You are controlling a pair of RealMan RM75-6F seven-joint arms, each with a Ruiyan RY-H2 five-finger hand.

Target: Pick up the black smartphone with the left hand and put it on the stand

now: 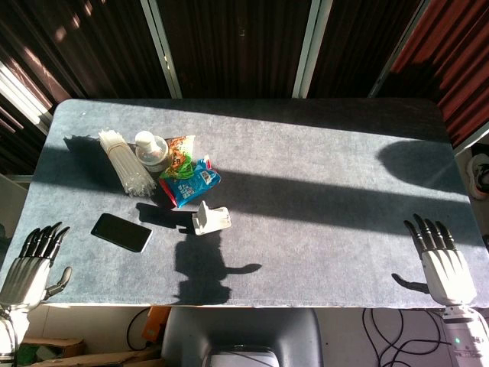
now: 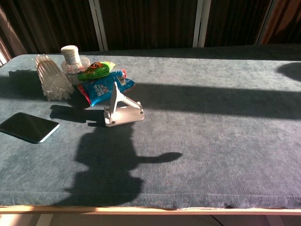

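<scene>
Left hand (image 1: 34, 264) and right hand (image 1: 439, 260) low at sides, fingers extended, holding nothing.

Near the far left corner of the grey tabletop (image 1: 321, 191), a bundle of clear straws (image 1: 124, 163) is laid. Just beside it, a clear lidded cup (image 1: 152, 150) is stood upright. Against the cup, a green snack packet (image 1: 179, 160) and a blue snack packet (image 1: 191, 183) are piled, touching each other.

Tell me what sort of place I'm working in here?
Probably an indoor test or lab setup by a sunlit window: a table covered in grey felt, with dark curtains behind it, and cables and a cardboard box on the floor.
</scene>
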